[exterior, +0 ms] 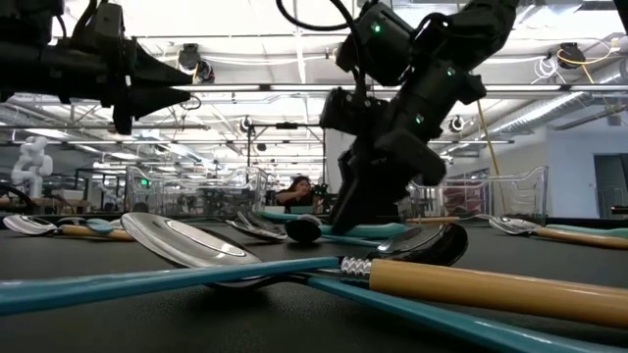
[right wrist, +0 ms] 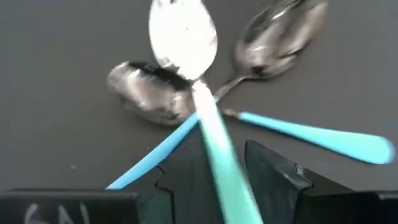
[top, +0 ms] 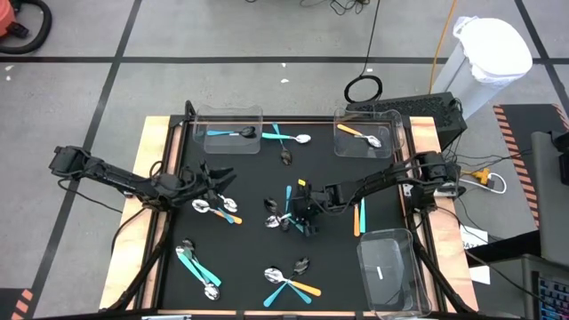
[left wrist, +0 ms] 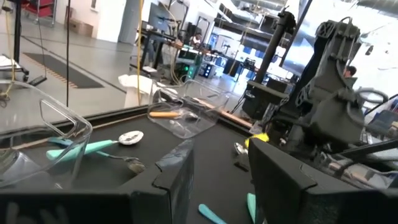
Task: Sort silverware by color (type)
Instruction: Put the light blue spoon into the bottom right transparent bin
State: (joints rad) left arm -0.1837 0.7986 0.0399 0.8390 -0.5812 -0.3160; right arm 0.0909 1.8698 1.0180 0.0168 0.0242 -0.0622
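On the black table mat (top: 258,258) strewn with silverware, the right gripper (right wrist: 217,177) pinches a teal-handled spoon (right wrist: 186,37) above two crossed spoons (right wrist: 273,37), risking snagging them, while the left gripper (top: 222,182) waits part-open

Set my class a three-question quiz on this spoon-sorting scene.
1. True or false: in the high view, the top-right bin holds an orange spoon.
2. The right end effector is over: A) the middle of the mat, B) a bin, C) the floor.
3. Fill in: the spoon between its fingers has a ____ handle.
Key: 1 true; 2 A; 3 teal.
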